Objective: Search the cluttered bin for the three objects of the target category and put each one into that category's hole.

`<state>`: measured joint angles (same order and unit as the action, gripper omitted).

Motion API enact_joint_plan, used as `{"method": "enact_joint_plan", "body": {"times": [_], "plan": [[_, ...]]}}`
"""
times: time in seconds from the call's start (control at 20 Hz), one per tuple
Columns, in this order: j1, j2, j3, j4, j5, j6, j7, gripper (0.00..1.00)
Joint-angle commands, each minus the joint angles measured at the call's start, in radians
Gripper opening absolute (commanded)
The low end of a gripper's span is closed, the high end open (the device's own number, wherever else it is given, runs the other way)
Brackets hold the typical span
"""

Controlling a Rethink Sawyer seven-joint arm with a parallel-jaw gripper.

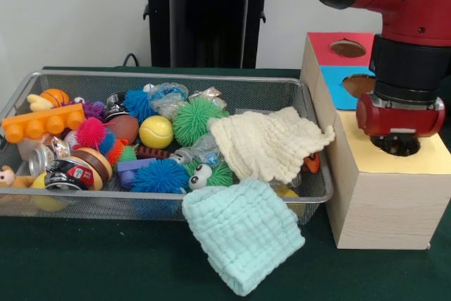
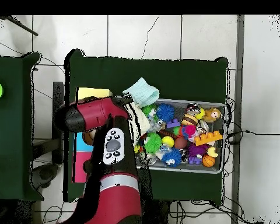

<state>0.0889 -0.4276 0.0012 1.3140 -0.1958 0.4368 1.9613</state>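
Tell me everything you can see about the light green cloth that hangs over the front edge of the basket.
The light green cloth is a soft, square piece with a waffle-like quilted weave, pale mint in colour. It lies crumpled, draped over the near rim of the wire mesh bin, with most of it resting outside on the dark green table. Its upper edge touches the cream cloth inside the bin. In the overhead view it also hangs over the bin's edge.
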Motion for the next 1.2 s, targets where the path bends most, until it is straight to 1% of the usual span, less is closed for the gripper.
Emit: {"method": "enact_joint_plan", "body": {"times": [0.05, 0.4, 0.55, 0.75, 1.05, 1.2], "plan": [[-0.059, -0.099, 0.091, 0.132, 0.051, 0.323, -0.042, 0.0], [-0.067, -0.207, 0.103, 0.085, 0.087, 0.575, -0.061, 0.0], [-0.068, -0.23, 0.111, 0.059, 0.096, 0.645, -0.057, 0.0], [-0.067, -0.239, 0.121, 0.01, 0.106, 0.741, -0.04, 0.0], [-0.07, -0.249, 0.134, -0.03, 0.109, 0.809, -0.046, 0.0], [-0.082, -0.245, 0.137, -0.037, 0.1, 0.799, -0.073, 0.0]]}}
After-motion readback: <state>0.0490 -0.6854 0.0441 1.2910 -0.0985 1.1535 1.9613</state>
